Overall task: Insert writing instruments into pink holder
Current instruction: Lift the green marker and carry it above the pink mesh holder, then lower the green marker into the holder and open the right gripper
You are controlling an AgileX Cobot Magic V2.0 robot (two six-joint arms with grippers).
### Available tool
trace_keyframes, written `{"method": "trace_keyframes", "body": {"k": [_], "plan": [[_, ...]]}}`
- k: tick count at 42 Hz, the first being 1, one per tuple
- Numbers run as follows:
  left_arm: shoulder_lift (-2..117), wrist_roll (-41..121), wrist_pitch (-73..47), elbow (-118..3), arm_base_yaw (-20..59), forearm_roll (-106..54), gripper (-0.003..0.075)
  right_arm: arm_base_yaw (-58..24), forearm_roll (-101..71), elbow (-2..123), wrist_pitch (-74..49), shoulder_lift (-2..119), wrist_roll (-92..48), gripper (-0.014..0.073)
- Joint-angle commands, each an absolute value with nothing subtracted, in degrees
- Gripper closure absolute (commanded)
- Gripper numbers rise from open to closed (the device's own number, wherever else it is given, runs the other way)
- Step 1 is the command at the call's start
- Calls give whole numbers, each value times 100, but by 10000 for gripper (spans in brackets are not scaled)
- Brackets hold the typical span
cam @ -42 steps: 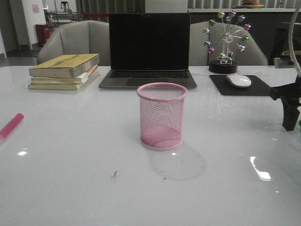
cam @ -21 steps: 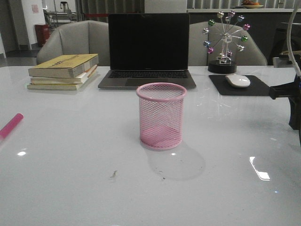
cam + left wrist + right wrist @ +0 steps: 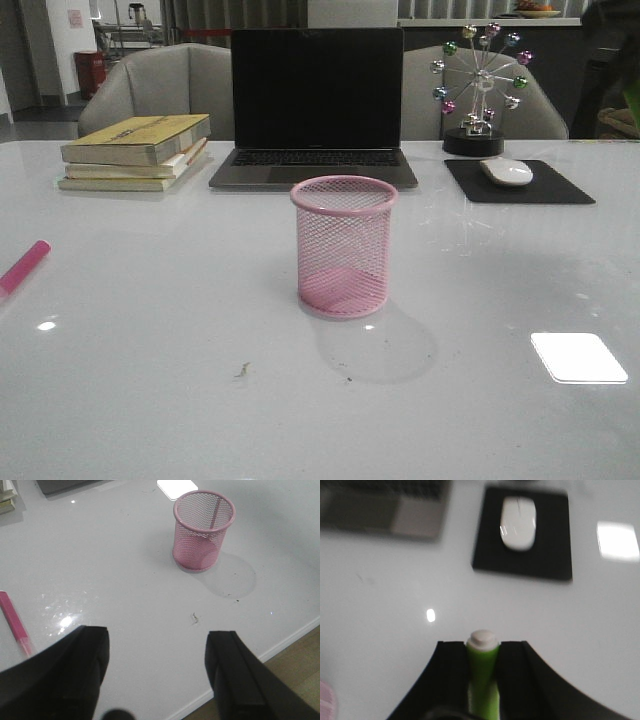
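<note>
The pink holder (image 3: 344, 247) stands upright mid-table with nothing inside; it also shows in the left wrist view (image 3: 204, 530). A magenta marker (image 3: 22, 266) lies flat at the table's left edge, and the same marker (image 3: 15, 622) lies beside my left gripper (image 3: 159, 637). That gripper hovers open over bare table, nothing between its fingers. My right gripper (image 3: 482, 647) is shut on the lime green marker (image 3: 482, 672), whose white end pokes out past the fingertips, above the table near the mouse. Neither gripper shows clearly in the front view.
A laptop (image 3: 317, 100) sits behind the holder, a stack of books (image 3: 135, 150) at back left. A white mouse (image 3: 506, 171) on a black mat (image 3: 565, 188) and a ferris-wheel ornament (image 3: 480, 85) are at back right. The table's front edge (image 3: 280, 645) runs close to my left gripper.
The right arm, seen at the table's right edge before, has risen to the front view's top right edge. The holder and the magenta marker have not moved.
</note>
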State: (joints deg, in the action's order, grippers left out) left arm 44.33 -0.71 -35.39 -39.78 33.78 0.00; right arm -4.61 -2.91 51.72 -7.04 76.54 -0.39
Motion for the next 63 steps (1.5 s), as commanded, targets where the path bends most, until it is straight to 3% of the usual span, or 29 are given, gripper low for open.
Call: {"method": "trace_keyframes", "body": {"k": [1, 5, 12, 26, 43, 48, 55, 63], "plan": [[4439, -47, -3106, -4154, 3410, -41, 243, -862, -314, 4603, 1162, 6605, -99, 452], [4439, -47, -3106, -4154, 3410, -41, 243, -1408, -314, 4089, 2149, 5979, -91, 452], [4439, -47, -3106, -4154, 3410, -41, 243, -2184, -314, 4093, 2401, 5911, -41, 452], [4439, -47, -3102, -4154, 3410, -41, 243, -2945, -314, 4274, 4657, 7665, -36, 452], [4439, -47, -3092, -4154, 3410, -41, 243, -3158, -309, 4983, 4695, 9595, -36, 445], [4439, -47, -3092, -4154, 3410, -41, 243, -3158, -309, 4983, 4604, 9777, -36, 370], [4439, -47, -3092, -4154, 3410, -41, 243, -3158, -309, 4983, 4326, 9806, -36, 169], [4439, -47, -3092, -4154, 3410, -41, 243, -3152, -309, 5070, 3378, 9439, -42, 142]]}}
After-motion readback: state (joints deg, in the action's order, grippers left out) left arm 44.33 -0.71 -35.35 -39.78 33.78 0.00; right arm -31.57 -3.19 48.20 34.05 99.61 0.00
